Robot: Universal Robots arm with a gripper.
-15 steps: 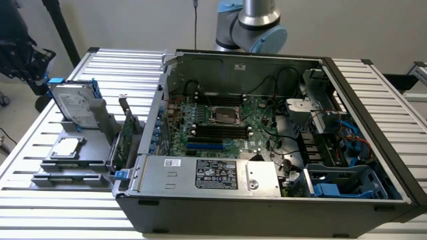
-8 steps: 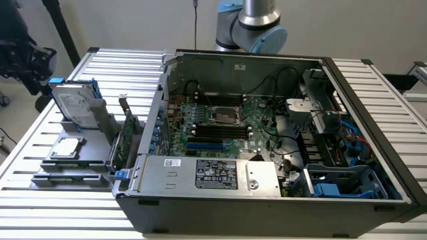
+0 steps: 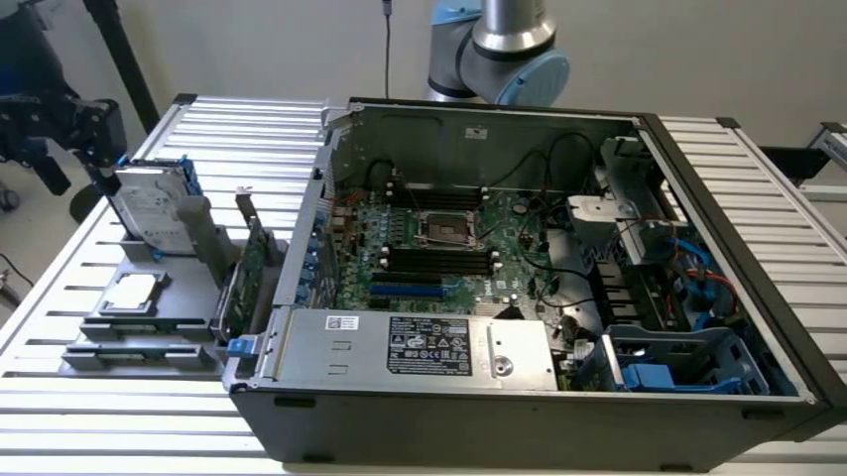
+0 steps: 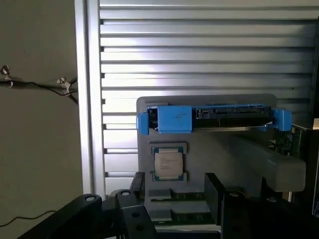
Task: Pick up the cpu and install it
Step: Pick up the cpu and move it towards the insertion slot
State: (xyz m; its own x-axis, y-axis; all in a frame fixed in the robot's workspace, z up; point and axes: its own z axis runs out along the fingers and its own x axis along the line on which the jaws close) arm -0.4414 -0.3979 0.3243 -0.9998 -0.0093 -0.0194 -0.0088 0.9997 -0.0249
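The cpu [image 3: 130,294] is a small silver-grey square chip lying flat in a recess of the grey holder [image 3: 185,297] on the table, at the exterior view's left. In the wrist view the cpu [image 4: 168,163] lies just beyond my two black fingers [image 4: 214,191]. My gripper [image 4: 175,188] is open, with nothing between the fingers. From outside, the gripper [image 3: 79,149] hangs above and behind the holder, apart from the chip. The motherboard's socket [image 3: 446,230] sits inside the open computer case [image 3: 530,397].
A silver hard drive in blue brackets [image 3: 149,208] stands upright on the holder behind the chip, and shows as the hard drive [image 4: 209,117] from the wrist. A green expansion card [image 3: 249,263] stands between holder and case. Memory sticks [image 3: 133,332] lie at the holder's front. The slatted table [image 3: 79,416] surrounds everything.
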